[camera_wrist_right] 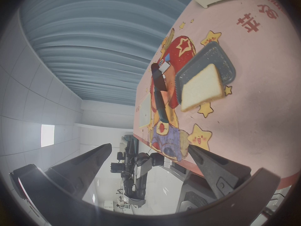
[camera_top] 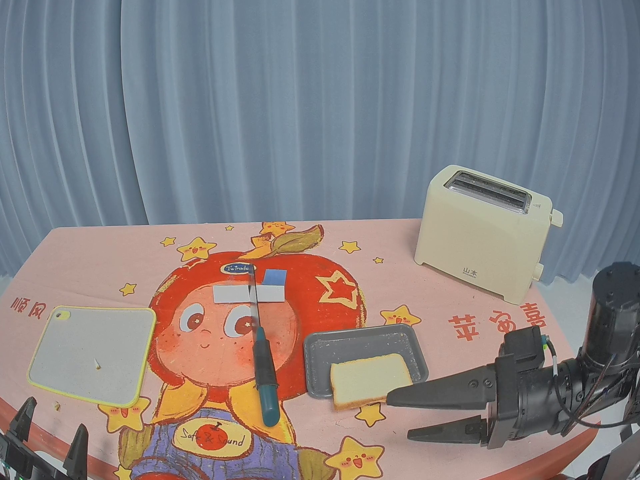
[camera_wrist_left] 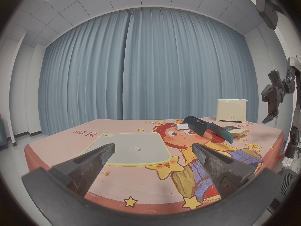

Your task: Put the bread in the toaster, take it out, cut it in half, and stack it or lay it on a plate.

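- right gripper [camera_top: 399, 419]: matte black, two long tapered fingers, boxy wrist block
- right arm [camera_top: 610, 315]: black cylindrical joints, thin black cable [camera_top: 555, 370], teal plug [camera_top: 545, 337]
- left gripper [camera_wrist_left: 153, 150]: scuffed dark-grey fingers, recessed screws

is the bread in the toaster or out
Out. The bread slice lies partly on the grey tray, overhanging its near edge; the slots of the toaster show no bread.

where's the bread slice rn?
Head view: the bread slice lies right of centre, overhanging the near rim of the grey tray, between the knife and the open right tool.
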You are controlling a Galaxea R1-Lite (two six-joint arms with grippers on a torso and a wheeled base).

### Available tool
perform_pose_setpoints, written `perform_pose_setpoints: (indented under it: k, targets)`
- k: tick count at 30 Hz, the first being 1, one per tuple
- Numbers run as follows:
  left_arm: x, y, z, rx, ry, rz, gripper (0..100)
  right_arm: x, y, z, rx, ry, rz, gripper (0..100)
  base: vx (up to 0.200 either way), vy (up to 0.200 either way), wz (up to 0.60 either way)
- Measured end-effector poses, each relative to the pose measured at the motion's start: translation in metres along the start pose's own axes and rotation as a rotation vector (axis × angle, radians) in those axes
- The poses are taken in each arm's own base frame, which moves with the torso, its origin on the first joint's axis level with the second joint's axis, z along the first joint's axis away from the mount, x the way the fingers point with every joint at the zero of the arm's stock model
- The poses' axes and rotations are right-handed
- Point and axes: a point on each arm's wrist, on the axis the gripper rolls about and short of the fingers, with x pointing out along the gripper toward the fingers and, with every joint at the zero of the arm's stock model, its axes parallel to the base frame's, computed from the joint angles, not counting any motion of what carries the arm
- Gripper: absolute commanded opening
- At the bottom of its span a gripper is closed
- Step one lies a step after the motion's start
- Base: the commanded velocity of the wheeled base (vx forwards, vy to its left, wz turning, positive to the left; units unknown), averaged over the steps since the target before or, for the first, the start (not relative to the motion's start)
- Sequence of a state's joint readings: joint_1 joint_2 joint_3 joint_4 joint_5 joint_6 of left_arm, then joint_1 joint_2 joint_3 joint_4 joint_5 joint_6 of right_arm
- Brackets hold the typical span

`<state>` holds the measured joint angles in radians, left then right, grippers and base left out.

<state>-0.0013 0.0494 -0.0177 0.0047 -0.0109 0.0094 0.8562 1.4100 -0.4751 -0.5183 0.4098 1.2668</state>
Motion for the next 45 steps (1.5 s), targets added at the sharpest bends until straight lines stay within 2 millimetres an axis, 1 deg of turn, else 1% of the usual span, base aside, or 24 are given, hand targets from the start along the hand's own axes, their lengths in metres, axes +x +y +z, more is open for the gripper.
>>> perform_pose_setpoints:
  k: [3,10,14,18,25,32,35,40,45]
  targets:
    - [0.000,0.000,0.000,0.000,0.000,0.000,100,0.001,-0.007,-0.002,-0.006,0.006,-0.007,100,0.000,0.000,0.00]
    - [0.000,0.000,0.000,0.000,0.000,0.000,100,0.002,-0.017,-0.005,-0.024,-0.005,0.034,100,0.000,0.000,0.00]
    - [0.000,0.000,0.000,0.000,0.000,0.000,100,0.007,-0.024,-0.004,-0.013,-0.003,0.015,100,0.000,0.000,0.00]
    - [0.000,0.000,0.000,0.000,0.000,0.000,100,0.013,-0.034,-0.005,0.028,0.004,-0.016,100,0.000,0.000,0.00]
    - [0.000,0.000,0.000,0.000,0.000,-0.001,100,0.026,-0.036,0.001,0.091,-0.033,0.033,100,0.000,0.000,0.00]
    - [0.000,0.000,0.000,0.000,0.000,0.000,100,0.043,-0.048,0.007,0.122,-0.095,-0.010,100,0.000,0.000,0.00]
    - [0.000,0.000,0.000,0.000,0.000,-0.001,100,0.049,-0.052,0.009,0.120,-0.116,-0.003,100,0.000,0.000,0.00]
    - [0.000,0.000,0.000,0.000,0.000,0.000,100,0.052,-0.058,0.013,0.132,-0.142,-0.015,100,0.000,0.000,0.00]
    - [0.000,0.000,0.000,0.000,0.000,0.000,100,0.051,-0.062,0.022,0.149,-0.174,-0.021,100,0.000,0.000,0.00]
